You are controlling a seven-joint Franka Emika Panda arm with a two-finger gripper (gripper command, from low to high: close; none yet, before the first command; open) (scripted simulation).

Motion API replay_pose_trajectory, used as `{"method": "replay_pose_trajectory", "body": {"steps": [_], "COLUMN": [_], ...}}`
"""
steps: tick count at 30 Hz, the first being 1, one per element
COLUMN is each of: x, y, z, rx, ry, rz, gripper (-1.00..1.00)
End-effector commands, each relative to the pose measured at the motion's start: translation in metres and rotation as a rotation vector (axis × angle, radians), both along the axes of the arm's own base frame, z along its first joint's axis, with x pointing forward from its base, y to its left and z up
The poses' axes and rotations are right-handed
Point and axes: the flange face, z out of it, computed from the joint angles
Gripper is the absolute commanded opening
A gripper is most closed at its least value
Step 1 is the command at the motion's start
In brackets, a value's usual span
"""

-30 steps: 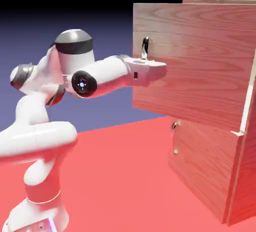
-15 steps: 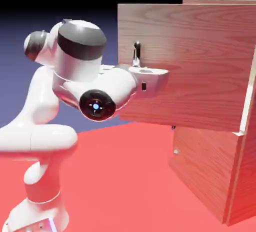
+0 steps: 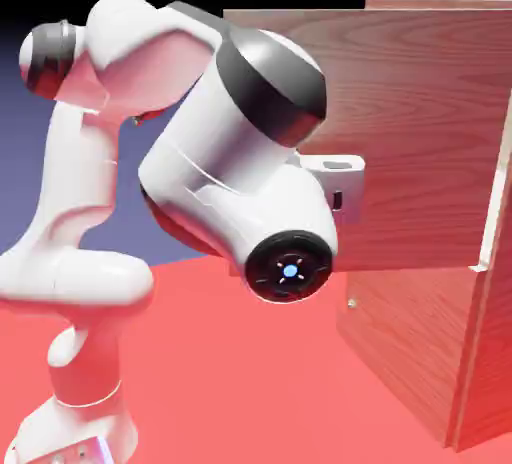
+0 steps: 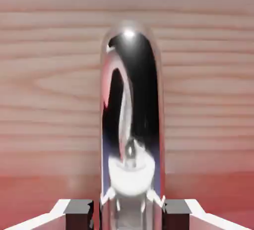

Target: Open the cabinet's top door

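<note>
I have the hand (image 4: 128, 209) clamped on the silver bar handle (image 4: 131, 120) of the top door (image 3: 420, 132), which stands swung well out from the cabinet (image 3: 480, 352); probably little swing remains, though my arm hides much. Below, the red table (image 3: 240, 382); behind, a blue-violet backdrop (image 3: 20, 192).

- I use the cabinet (image 3: 480, 282) as my landmark; it stands at the exterior view's right.
- The top door (image 3: 420, 132) hangs out leftward from the cabinet's front.
- The arm (image 3: 240, 167) sits left of the cabinet, in front of that door.
- In the hand view, the handle (image 4: 131, 125) lies against the door, between the fingertips (image 4: 79, 213).
</note>
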Motion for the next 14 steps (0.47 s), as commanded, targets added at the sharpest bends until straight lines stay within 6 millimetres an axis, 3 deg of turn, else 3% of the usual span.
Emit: {"method": "replay_pose_trajectory", "body": {"steps": [1, 14], "x": [0.001, 0.022], "y": [-0.007, -0.085], "z": [-0.001, -0.001], "rx": [0.001, 0.001], "ry": [0.003, 0.003], "rz": [0.020, 0.259], "gripper": [-1.00, -1.00]}}
